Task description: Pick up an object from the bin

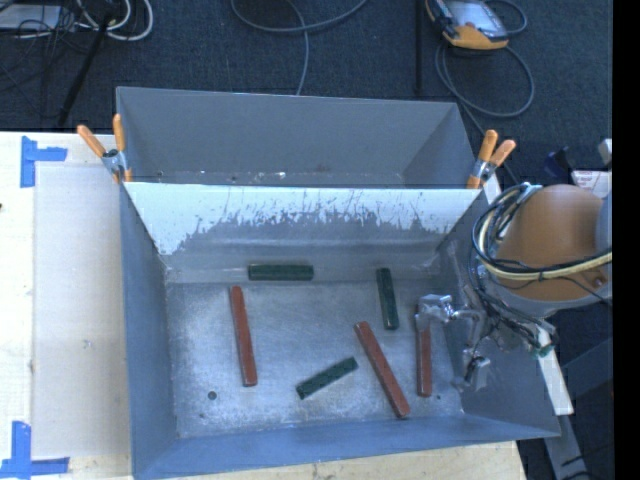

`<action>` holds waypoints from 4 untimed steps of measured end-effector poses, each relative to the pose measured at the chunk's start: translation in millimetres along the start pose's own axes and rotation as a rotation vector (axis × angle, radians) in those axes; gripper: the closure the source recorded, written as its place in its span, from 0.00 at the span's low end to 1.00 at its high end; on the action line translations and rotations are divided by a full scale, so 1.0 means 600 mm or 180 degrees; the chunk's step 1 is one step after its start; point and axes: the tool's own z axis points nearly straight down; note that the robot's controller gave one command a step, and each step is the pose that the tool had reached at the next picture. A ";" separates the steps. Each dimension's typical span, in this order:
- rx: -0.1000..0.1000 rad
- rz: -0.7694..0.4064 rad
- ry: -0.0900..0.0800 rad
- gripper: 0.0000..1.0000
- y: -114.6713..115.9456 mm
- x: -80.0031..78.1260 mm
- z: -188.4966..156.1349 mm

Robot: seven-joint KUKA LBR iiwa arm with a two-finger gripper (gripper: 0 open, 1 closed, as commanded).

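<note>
My gripper (453, 338) hangs over the bin's right side, against the sloping right wall, with its two metal fingers spread open and nothing between them. Just left of it a short red-brown stick (424, 361) lies upright on the bin floor, close to the fingers. Further left, a longer red-brown stick (381, 369) lies slanted. A dark green bar (387, 298) stands lengthwise a little above and left of the gripper.
Other loose pieces lie apart on the floor: a dark green bar (281, 272) near the back wall, another dark green bar (327, 377) at the front middle, and a red-brown stick (243, 335) on the left. The arm with its orange cover and cables stands at the right rim.
</note>
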 end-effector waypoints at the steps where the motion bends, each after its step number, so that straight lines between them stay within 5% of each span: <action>1: -0.0011 -0.0761 0.0012 0.00 0.017 0.017 -0.008; 2: -0.0005 -0.0806 0.0003 0.00 0.017 0.012 -0.028; 3: -0.0012 -0.1655 0.0009 0.00 0.002 0.008 0.037; 4: -0.0015 -0.2071 -0.0001 1.00 -0.019 0.004 0.054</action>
